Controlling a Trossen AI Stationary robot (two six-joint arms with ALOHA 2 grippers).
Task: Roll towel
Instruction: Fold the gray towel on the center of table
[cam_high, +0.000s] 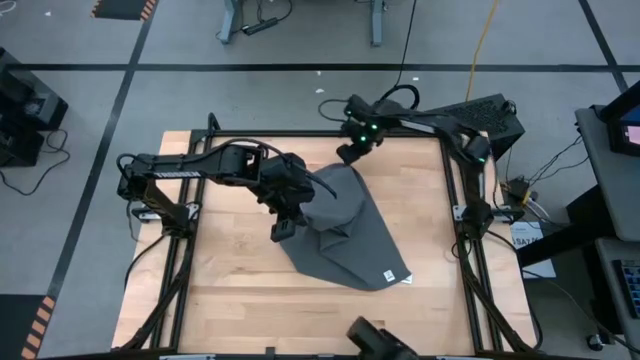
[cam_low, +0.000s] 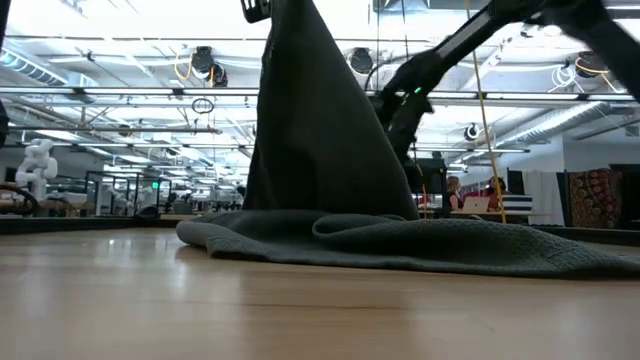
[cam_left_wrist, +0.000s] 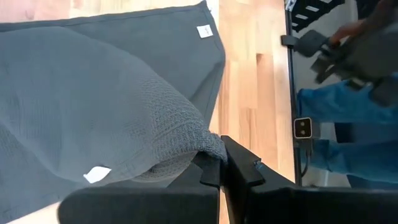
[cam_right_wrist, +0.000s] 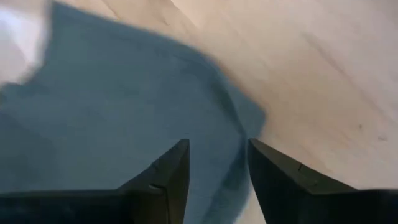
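The towel (cam_high: 345, 235) lies crumpled at the centre of the high view on the wooden desk (cam_high: 240, 300), its lower corner with the white tag (cam_high: 386, 277) spread flat toward the lower right. The left end effector (cam_high: 283, 222), left of centre, is clamped on a bunched fold of the cloth, and the low view shows that fold pulled up into a tall tent while the rest pools on the desk. The right end effector (cam_high: 350, 150) hovers at the towel's upper edge, fingers parted with nothing between them; its wrist view shows cloth below the open fingers.

The main risk is the pinched fold slipping out, since only a small wad sits between the left fingers. Lifting higher could also drag the flat part sideways and bunch it, leaving no straight edge from which to start a roll. The right end effector, descending, might catch several layers instead of one.
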